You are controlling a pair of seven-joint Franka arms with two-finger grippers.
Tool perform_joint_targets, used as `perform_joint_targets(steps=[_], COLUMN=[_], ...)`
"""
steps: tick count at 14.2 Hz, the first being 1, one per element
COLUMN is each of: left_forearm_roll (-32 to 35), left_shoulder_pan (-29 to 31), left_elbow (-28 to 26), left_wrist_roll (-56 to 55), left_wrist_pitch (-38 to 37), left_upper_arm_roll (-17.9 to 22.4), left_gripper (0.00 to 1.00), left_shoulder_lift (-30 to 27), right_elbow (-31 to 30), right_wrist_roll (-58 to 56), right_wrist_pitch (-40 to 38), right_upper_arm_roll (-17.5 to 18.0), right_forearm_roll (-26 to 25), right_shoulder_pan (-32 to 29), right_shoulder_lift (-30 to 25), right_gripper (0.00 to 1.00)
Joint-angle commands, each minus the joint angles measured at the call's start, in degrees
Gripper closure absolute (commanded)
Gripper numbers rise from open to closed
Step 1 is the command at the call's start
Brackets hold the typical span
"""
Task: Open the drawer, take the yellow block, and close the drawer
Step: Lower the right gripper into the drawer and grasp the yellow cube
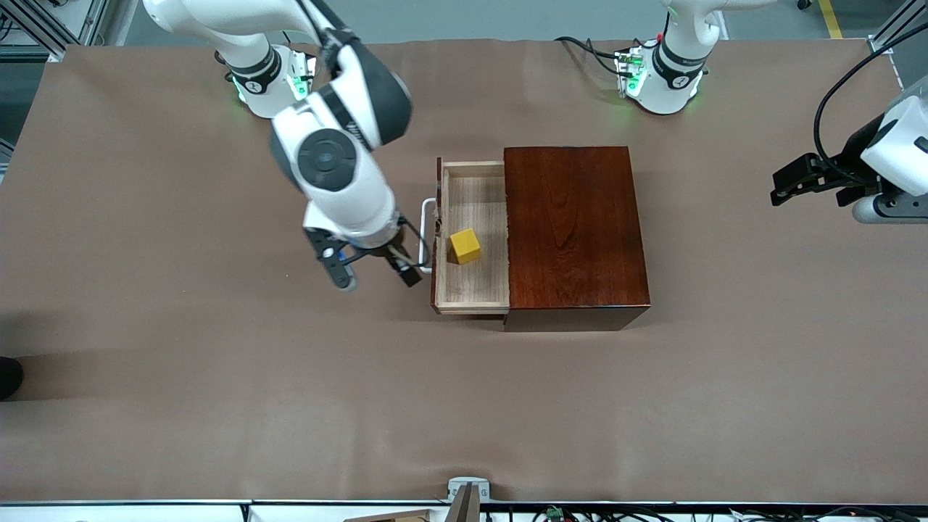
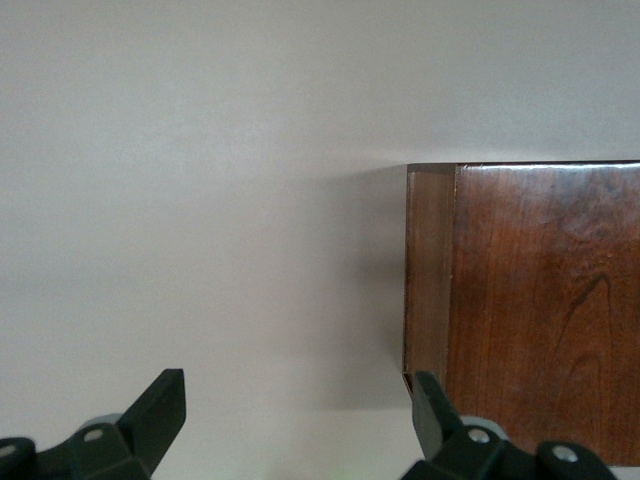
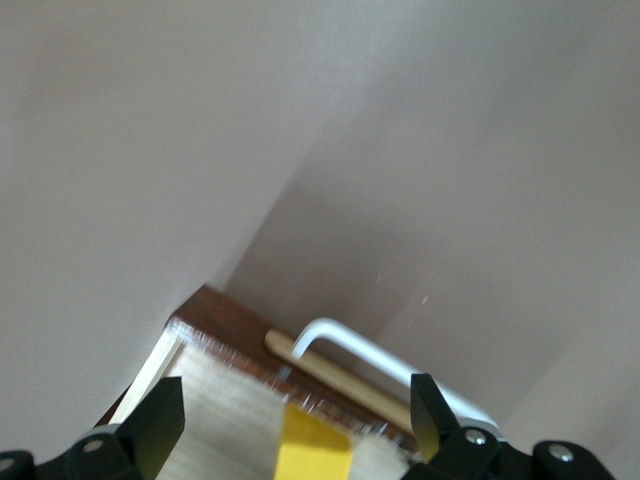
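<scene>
The right gripper (image 1: 377, 270) hangs with its fingers spread wide and empty, just beside the white handle (image 1: 426, 233) of the drawer (image 1: 475, 290); whether a fingertip touches the handle is hard to tell. In the right wrist view the fingers (image 3: 155, 425) frame the handle (image 3: 350, 350) and the yellow block (image 3: 312, 450). The drawer is pulled out toward the right arm's end of the table (image 1: 181, 399), near the bench's middle. The yellow block (image 1: 465, 246) sits inside on the pale floor, close to the drawer's front panel. The left gripper (image 1: 812, 185) waits, released and empty, over the table edge at the left arm's end, well apart from the wooden box (image 1: 573, 225).
</scene>
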Motion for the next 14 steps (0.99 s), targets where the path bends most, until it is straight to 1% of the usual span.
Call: perform_joint_targets(steps=[1, 3, 5, 8, 11, 14], left_forearm_roll=[1.03, 0.95, 1.03, 0.95, 0.95, 0.95], left_shoulder_pan=[0.35, 0.26, 0.26, 0.26, 0.26, 0.26], left_elbow=[-1.09, -1.09, -1.09, -1.09, -1.09, -1.09], left_wrist_roll=[0.76, 0.67, 0.67, 0.67, 0.67, 0.67], left_wrist_pitch=[0.84, 0.84, 0.84, 0.84, 0.84, 0.84], left_upper_arm_roll=[-0.55, -0.64, -0.64, -0.73, -0.73, -0.81], left_gripper=[0.0, 0.0, 0.0, 0.0, 0.0, 0.0], left_shoulder_lift=[-0.92, -0.92, -0.92, -0.92, -0.92, -0.83], right_elbow=[5.02, 5.11, 5.12, 4.76, 4.32, 1.78], right_wrist_roll=[8.4, 15.08, 22.19, 30.65, 32.42, 32.16], right_wrist_pitch=[0.72, 2.22, 2.14, 2.14, 2.4, 4.5], right_upper_arm_roll=[-0.61, -0.61, -0.52, -0.26, -0.26, -0.26], right_forearm_roll=[0.67, 0.67, 0.85, 2.34, 2.26, 2.17], right_shoulder_pan=[2.04, 3.1, 3.54, 4.5, 6.43, 7.23], right_shoulder_lift=[3.99, 4.96, 5.14, 5.14, 5.14, 5.14], right_gripper=[0.0, 0.0, 0.0, 0.0, 0.0, 0.0])
